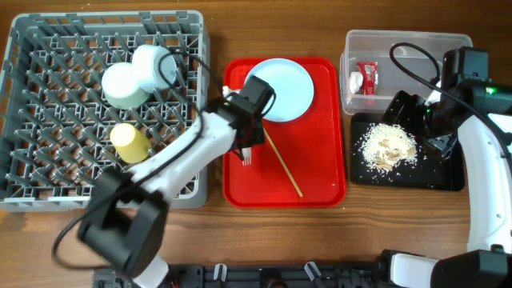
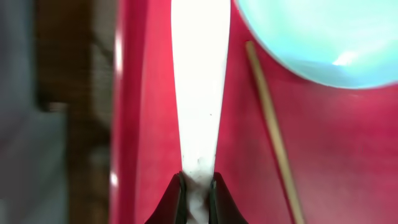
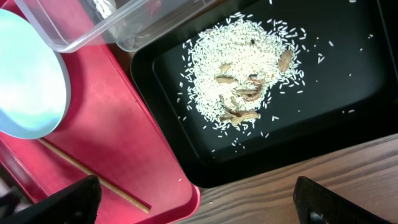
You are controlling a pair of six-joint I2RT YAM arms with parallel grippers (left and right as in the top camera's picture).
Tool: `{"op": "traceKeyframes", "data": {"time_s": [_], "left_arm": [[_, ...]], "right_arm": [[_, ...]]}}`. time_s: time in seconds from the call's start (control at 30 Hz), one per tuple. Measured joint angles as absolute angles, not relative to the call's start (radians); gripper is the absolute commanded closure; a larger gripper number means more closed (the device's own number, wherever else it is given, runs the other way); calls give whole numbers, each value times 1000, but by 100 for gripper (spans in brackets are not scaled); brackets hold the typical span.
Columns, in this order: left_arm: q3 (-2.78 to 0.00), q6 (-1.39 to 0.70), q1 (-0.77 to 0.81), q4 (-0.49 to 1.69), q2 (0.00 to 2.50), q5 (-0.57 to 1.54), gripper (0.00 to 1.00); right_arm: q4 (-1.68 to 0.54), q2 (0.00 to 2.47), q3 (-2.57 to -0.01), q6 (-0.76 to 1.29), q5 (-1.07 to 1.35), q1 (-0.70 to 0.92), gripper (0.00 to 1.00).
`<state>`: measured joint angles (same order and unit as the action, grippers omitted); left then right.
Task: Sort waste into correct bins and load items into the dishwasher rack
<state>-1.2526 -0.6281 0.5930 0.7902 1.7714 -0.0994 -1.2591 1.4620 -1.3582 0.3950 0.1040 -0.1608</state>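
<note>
Left gripper (image 2: pixel 197 190) is clamped tight on the white fork (image 2: pixel 199 93), which is held above the red tray (image 2: pixel 348 155). The tray's raised rim runs close on the fork's left. A chopstick (image 2: pixel 273 137) lies just right, with the pale blue plate (image 2: pixel 323 37) beyond.

- rack (image 1: pixel 104 18): grey plastic, matt;
- red tray (image 1: pixel 320 152): plastic, glossy, smooth;
- tub (image 1: pixel 400 38): clear plastic;
- fork (image 2: pixel 199 93): white, smooth;
- chopstick (image 1: pixel 282 163): bare wood;
- table (image 1: pixel 272 232): wood grain
</note>
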Motion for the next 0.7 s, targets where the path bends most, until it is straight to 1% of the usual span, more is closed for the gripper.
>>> {"op": "traceKeyframes", "data": {"time_s": [0.17, 0.3, 0.47, 0.63, 0.7], "left_arm": [[-1269, -530, 533, 842, 1650, -99, 96], [-1270, -425, 424, 864, 1573, -97, 96], [-1272, -309, 313, 865, 1567, -97, 96], [-1272, -255, 244, 856, 1608, -97, 96], [-1272, -246, 225, 851, 1635, -97, 90]], "right_arm": [[-1260, 1462, -1358, 395, 104, -161, 0], [-1260, 1462, -1358, 395, 104, -161, 0], [-1260, 1462, -1358, 395, 104, -161, 0], [-1260, 1462, -1358, 395, 104, -161, 0], [-1260, 1462, -1358, 395, 104, -161, 0]]}}
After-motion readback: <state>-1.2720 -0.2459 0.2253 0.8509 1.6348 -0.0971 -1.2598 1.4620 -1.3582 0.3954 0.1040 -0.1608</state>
